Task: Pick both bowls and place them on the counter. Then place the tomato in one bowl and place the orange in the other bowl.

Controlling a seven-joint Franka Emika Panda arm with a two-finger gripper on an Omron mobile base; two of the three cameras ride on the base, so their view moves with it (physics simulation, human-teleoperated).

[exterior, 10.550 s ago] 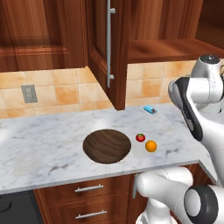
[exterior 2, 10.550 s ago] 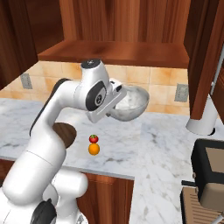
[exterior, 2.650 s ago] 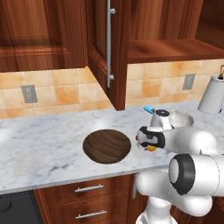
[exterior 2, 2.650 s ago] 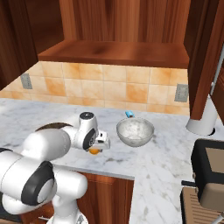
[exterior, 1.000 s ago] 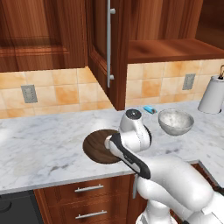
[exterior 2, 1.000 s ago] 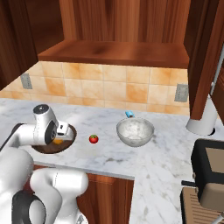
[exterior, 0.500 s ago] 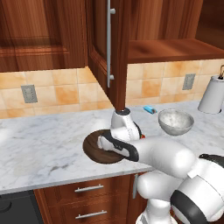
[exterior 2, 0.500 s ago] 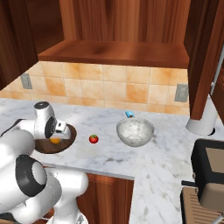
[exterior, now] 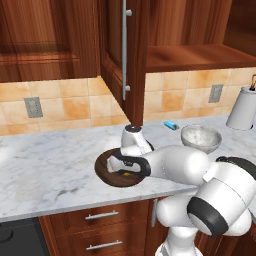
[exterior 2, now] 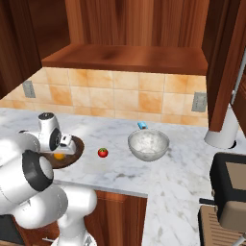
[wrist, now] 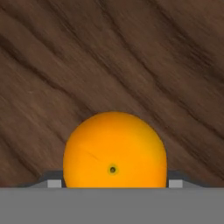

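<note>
Your way over the counter (exterior: 45,165): bare marble lies left of the wooden bowl (exterior: 107,172) and along the front edge, while the tomato (exterior 2: 103,153) sits alone between that bowl and the marbled bowl (exterior 2: 148,144), with gaps on both sides. Behind, a small blue object (exterior 2: 142,125) lies near the wall. Overhead, the open cabinet door (exterior: 122,60) hangs above the wooden bowl, and the white canister (exterior: 243,109) blocks the far right.

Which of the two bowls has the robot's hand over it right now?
The wide dark brown wooden bowl, with the gripper and the orange over it. The grey-white marbled bowl sits apart, empty.
</note>
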